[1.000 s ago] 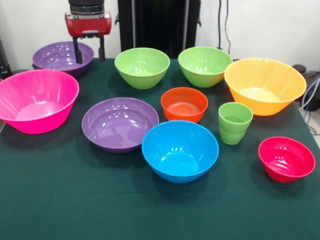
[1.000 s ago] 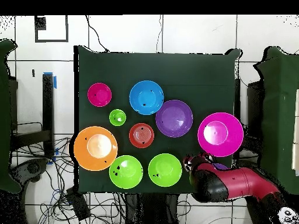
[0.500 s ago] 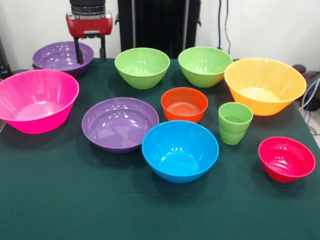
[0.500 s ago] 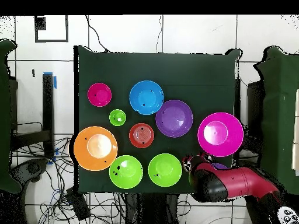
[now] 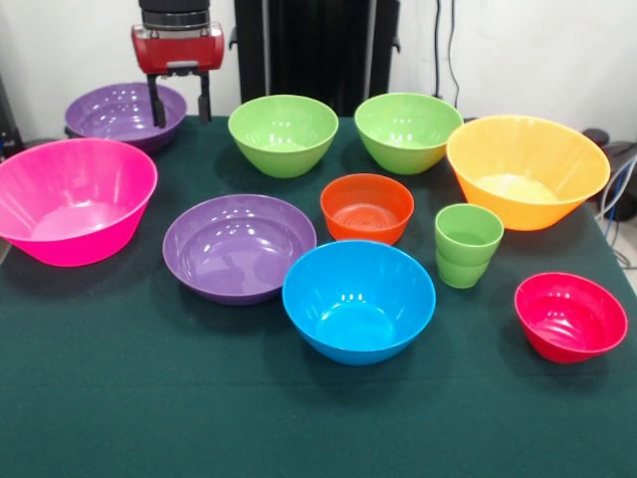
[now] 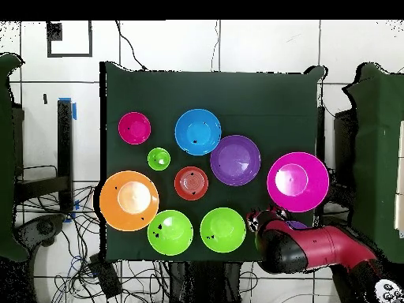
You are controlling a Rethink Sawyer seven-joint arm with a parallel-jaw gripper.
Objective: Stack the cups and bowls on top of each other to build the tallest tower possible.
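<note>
We see bright, even light from above. White glare spots dot the glossy bowls [image 5: 358, 299]. Soft shadows hug the tabletop [image 5: 149, 398].

Front cam sits low across the green table [image 5: 119, 398], facing the robot at 12 o'clock, fairly close. Overhead cam looks straight down from high up, robot base at 6. Both share the whole tabletop [image 6: 260, 102].

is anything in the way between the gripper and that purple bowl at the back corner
Nothing visible. The gripper hangs with its black fingers open right beside the far shallow glossy purple plastic bowl, one finger in front of its inside and the other by its rim. One neighbour, a lime-green plastic bowl, stands clear to the side.
</note>
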